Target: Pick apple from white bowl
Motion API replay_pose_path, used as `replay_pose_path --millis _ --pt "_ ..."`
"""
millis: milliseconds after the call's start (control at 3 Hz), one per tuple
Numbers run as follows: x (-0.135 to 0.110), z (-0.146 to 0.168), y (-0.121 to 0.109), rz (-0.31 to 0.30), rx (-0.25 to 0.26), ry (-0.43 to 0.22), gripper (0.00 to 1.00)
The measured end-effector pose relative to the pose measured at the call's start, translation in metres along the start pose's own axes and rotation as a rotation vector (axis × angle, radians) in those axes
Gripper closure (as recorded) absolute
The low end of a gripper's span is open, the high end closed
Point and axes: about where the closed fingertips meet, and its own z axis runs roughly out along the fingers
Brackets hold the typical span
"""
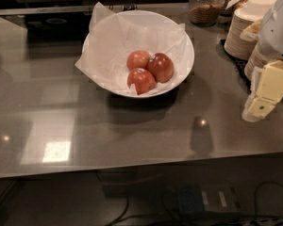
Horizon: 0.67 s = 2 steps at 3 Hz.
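My gripper (263, 95) hangs at the table's (132, 140) right edge, well apart from the bowl (189, 48), and it is wide open. The apple (161, 67) lies at the bottom of the bowl, right of centre, touching both a paler apple (138, 60) and a lighter red one (141, 80).

That packing is my main worry. Coming down, I could shove a neighbour, or close on the wrong fruit. The paper (108, 46) lining could snag and lift with the grasp. Swinging left, the arm might clip the stacked bowls (240, 29) just beside it.

The apple is deep red and glossy, with a small pale sticker on top. I judge the skin slick, so an off-centre pinch could let it roll out.
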Motion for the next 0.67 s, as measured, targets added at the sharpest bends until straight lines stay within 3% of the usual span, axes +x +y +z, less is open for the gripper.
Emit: replay_pose_path --millis 667 --pt "-0.079 0.019 -0.032 -0.206 0.045 -0.157 0.00"
